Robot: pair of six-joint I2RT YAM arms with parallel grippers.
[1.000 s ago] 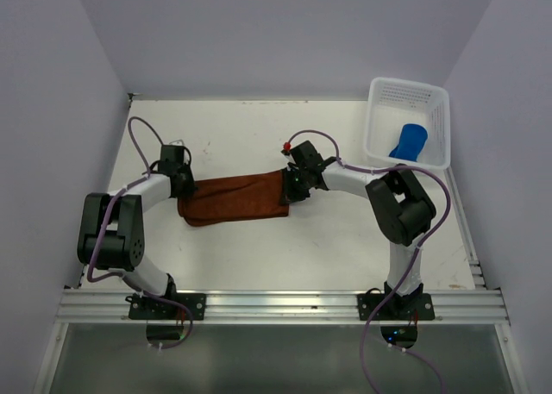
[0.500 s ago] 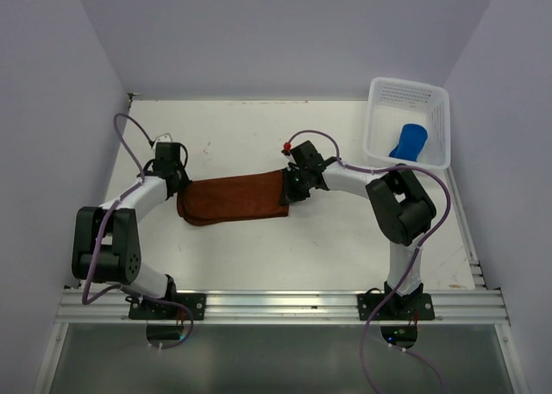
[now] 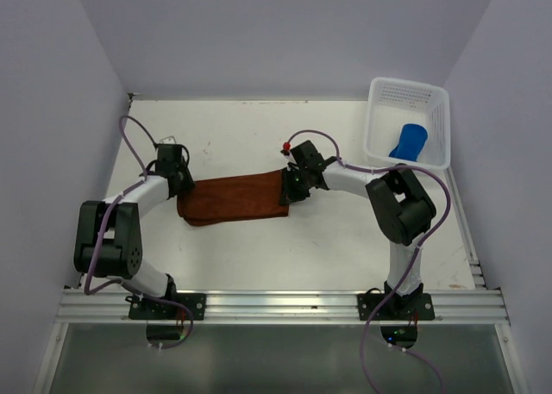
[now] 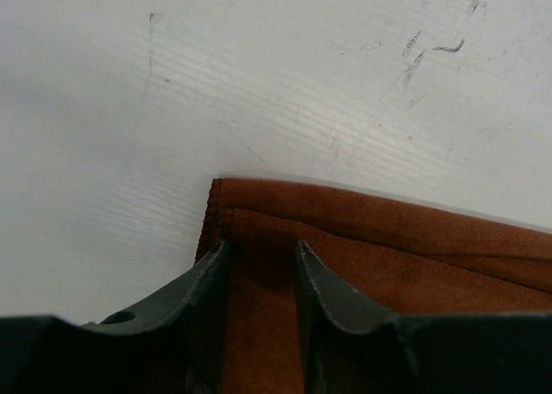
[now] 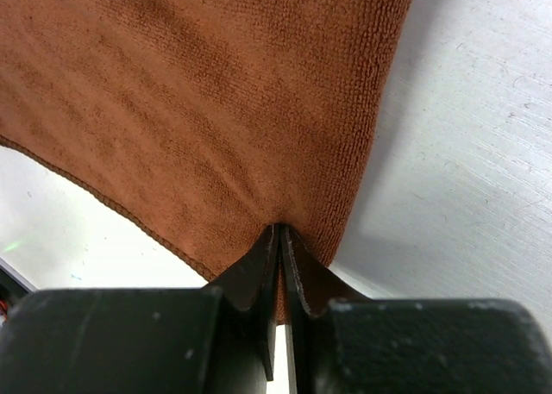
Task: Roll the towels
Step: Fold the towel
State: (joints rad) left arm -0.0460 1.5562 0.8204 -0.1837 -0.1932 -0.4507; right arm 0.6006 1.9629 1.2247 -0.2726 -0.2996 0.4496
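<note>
Evidently the second towel is in hand: the blue towel [image 3: 409,141] appears already rolled and set in the white perforated basket [image 3: 405,90] at the upper right of the top view. The rust-brown towel [image 3: 235,199] lies folded into a long strip on the table [image 3: 345,239], just left of centre in that frame. Its right end is clamped by the right gripper [image 5: 279,232], whose fingers [image 5: 250,269] are pressed tight together on the hem at the lower middle of the right wrist view. At the strip's left end the left gripper [image 4: 263,252] is set over the corner; its fingers [image 4: 207,282] are held apart with cloth showing flat between them, so no pinch is judged to be made there. Rolling is judged not yet begun. For the next move a firm hold on one short end would be needed. That end would then be turned over onto itself and wound along the strip, with the other end kept taut and the edges aligned. No brand, label or writing can be read in any view; only scuffs are seen on the table at the upper right of the left wrist view.
</note>
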